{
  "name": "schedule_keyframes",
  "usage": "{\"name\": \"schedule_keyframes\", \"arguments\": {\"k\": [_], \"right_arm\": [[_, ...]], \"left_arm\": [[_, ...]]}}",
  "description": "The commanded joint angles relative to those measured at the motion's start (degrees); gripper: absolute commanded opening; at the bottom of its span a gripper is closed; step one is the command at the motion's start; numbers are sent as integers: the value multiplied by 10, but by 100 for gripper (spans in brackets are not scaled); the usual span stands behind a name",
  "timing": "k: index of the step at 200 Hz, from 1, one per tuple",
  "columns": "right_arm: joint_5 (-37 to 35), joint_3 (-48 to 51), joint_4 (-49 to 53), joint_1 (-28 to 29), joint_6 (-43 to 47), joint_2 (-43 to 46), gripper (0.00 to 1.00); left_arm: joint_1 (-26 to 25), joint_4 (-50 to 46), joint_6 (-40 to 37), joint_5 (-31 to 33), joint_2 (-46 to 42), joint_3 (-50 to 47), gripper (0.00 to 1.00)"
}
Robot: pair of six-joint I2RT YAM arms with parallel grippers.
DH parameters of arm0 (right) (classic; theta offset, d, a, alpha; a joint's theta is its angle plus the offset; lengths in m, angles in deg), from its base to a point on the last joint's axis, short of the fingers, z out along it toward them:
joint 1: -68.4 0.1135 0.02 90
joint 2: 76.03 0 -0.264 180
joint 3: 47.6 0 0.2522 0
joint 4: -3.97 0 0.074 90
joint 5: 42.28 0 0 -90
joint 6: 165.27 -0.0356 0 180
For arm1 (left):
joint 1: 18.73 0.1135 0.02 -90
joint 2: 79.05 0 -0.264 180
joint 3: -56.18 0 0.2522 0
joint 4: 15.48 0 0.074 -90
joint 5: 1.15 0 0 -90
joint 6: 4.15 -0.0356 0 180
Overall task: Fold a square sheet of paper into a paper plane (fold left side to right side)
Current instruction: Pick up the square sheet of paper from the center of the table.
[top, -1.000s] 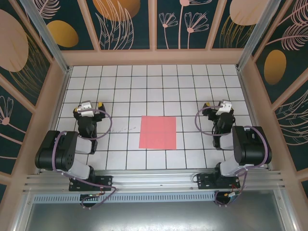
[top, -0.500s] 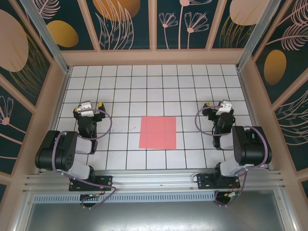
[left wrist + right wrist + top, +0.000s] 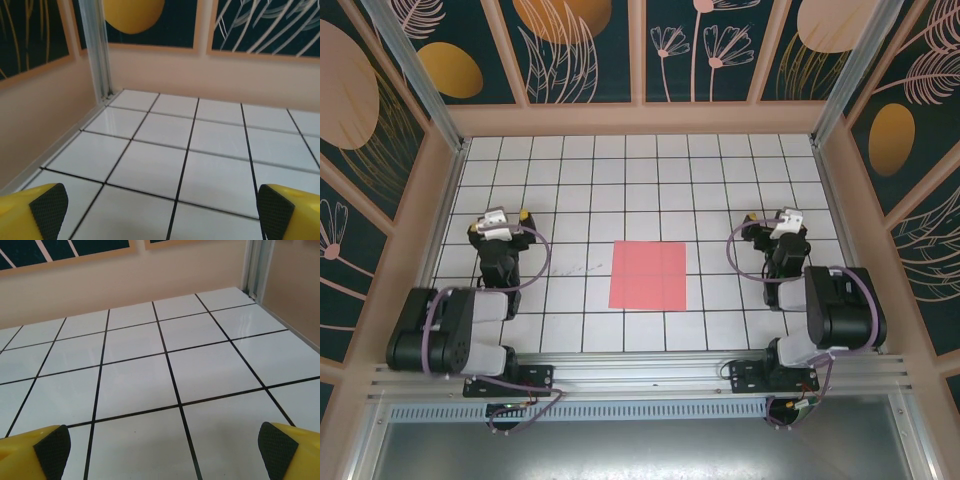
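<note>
Square sheet of paper (image 3: 648,275) flat and unfolded at centre of tiled table (image 3: 720,170), between left gripper (image 3: 506,214) and right gripper (image 3: 776,216), both spread wide, empty, well apart from it.

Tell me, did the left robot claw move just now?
Yes. The left gripper slid slightly toward the left wall, judged against the tile grid.

The left arm (image 3: 430,330) and right arm (image 3: 840,310) are matte black, with bulky rounded joint housings and black base plates (image 3: 510,380). Purple cables (image 3: 545,258) loop along each. White blocks (image 3: 495,220) cap the wrists, and the fingers (image 3: 20,212) are bright yellow (with dark, cross-hatched pads (image 3: 49,206)).
</note>
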Motion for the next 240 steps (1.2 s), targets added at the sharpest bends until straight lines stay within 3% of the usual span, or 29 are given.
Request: {"name": "schedule_keyframes", "arguments": {"k": [1,21,50,97,133,162,186,240], "right_arm": [[1,-62,145,-3,-29,92,99],[16,-126,311,8,-73,151,99],[19,-229,502,67,-107,172,99],[39,-325,650,190,-179,111,99],[33,-382,730,268,-211,2,99],[24,-417,763,316,-217,-71,99],[11,-436,776,345,-224,-115,99],[-9,-470,799,375,-219,-168,99]], "left_arm": [[3,-191,75,15,-90,80,99],[3,-348,162,-63,-114,163,98],[-17,-471,247,-220,-102,234,97],[-130,-599,300,-371,-59,279,86],[-237,-619,317,-430,1,277,75],[-287,-604,333,-473,55,275,62],[-312,-596,349,-482,92,271,52],[-337,-627,357,-445,139,265,47]]}}
